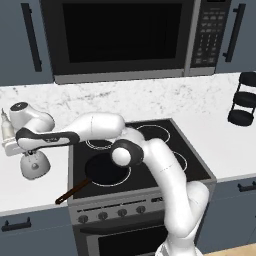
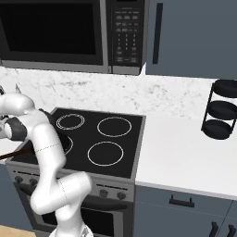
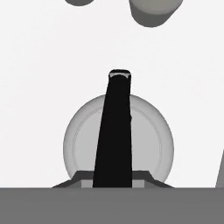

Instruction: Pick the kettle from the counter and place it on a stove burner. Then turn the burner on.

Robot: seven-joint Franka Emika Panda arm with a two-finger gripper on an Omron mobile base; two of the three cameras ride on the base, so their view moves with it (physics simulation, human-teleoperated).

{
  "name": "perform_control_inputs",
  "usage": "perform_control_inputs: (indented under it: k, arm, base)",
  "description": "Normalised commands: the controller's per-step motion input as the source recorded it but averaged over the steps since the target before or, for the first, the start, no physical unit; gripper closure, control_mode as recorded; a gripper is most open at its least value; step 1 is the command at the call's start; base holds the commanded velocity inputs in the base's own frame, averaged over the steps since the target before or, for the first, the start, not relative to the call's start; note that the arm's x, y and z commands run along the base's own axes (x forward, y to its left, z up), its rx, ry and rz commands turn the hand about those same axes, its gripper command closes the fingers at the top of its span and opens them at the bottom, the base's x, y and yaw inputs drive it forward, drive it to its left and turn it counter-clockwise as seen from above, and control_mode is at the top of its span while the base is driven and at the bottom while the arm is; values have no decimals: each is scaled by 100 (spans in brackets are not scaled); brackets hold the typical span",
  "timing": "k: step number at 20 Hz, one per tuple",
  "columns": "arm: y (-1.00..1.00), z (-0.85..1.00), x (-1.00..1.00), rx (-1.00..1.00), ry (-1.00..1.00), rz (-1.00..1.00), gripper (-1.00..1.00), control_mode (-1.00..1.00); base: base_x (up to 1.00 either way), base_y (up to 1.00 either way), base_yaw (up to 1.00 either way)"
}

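The small silvery kettle (image 1: 36,166) sits at counter height on the white counter (image 1: 30,196), left of the black cooktop (image 1: 192,155). My arm reaches left over it, and my gripper (image 1: 31,153) is right on top of it. In the hand view the round kettle body (image 3: 83,140) lies straight below, with its black handle (image 3: 114,131) running up between the fingertips (image 3: 78,179). The gripper (image 3: 113,179) looks shut on that handle, with no gap at either side. The double-ringed stove burner (image 2: 70,121) is at the back left of the cooktop, and my arm partly covers the burner (image 1: 100,144).
A black pan (image 1: 106,169) rests on the front left burner, its handle (image 1: 70,192) poking over the stove's left edge. Slim white bottles (image 1: 7,128) stand behind the kettle. A black tiered rack (image 1: 244,100) is at the far right. Stove knobs (image 1: 102,216) line the front panel.
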Motion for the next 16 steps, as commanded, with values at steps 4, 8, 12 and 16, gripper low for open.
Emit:
perform_control_inputs:
  k: [4,8,12,16]
  arm:
    - [-23,0,0,0,0,0,100,-100]
    - [-26,14,-23,0,-14,0,100,-100]
    - [-35,35,-8,0,-21,0,100,-100]
    - [-40,22,0,0,-20,0,100,-100]
  base:
    - [0,0,0]
    - [0,0,0]
    - [0,0,0]
    - [0,0,0]
